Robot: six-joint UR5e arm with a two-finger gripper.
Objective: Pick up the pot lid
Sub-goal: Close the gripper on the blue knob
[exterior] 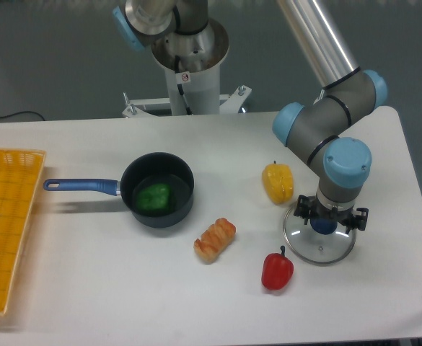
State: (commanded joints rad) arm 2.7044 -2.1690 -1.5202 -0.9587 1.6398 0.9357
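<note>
Two dark fingers of the released claw (330,212) stand apart above the round clear-glass pot lid (317,250) at right on the white tabletop (117,288), hiding its far rim; contact with its dark-blue knob (324,225) is unclear.

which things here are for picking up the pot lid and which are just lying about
For the job:
- glass lid with its blue knob
- gripper

Just lying about:
- black pan, green thing inside
- brown bread
- red pepper
- yellow thing
- orange crate
</note>
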